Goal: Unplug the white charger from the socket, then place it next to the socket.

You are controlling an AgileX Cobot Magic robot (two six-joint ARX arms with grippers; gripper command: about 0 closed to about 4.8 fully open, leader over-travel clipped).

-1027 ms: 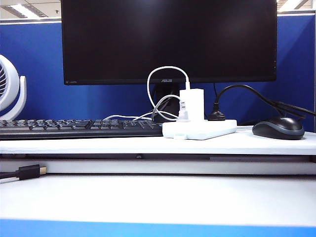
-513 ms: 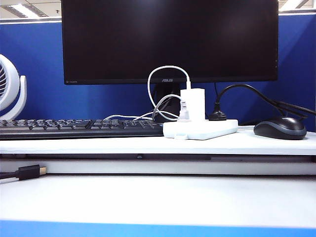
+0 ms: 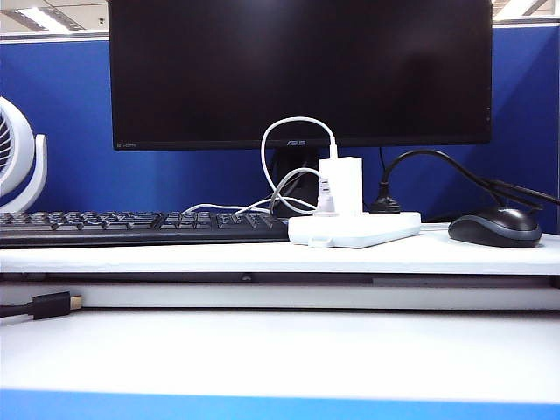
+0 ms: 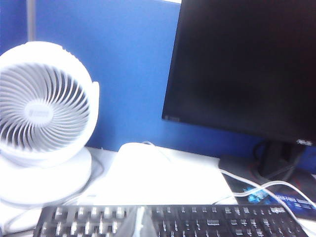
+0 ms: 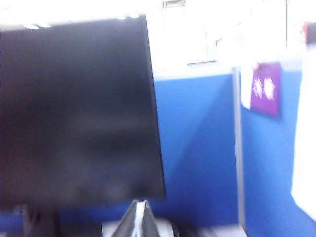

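The white charger point(image 3: 340, 184) stands upright, plugged into the socket point(image 3: 354, 229), a flat white power strip on the raised desk shelf in front of the monitor stand. Its thin white cable point(image 3: 289, 131) loops up and back behind it. Neither arm shows in the exterior view. In the left wrist view my left gripper point(image 4: 140, 220) is a blurred closed point over the keyboard point(image 4: 222, 222), holding nothing. In the right wrist view my right gripper point(image 5: 141, 206) is shut and empty, pointing at the monitor point(image 5: 79, 113). Charger and socket are in neither wrist view.
A small grey plug point(image 3: 325, 203) and a black plug point(image 3: 383, 206) also sit in the socket. A mouse point(image 3: 493, 227) lies to its right, a black keyboard point(image 3: 140, 226) to its left, a white fan point(image 3: 17, 157) at far left. A black connector point(image 3: 48, 305) lies on the lower table.
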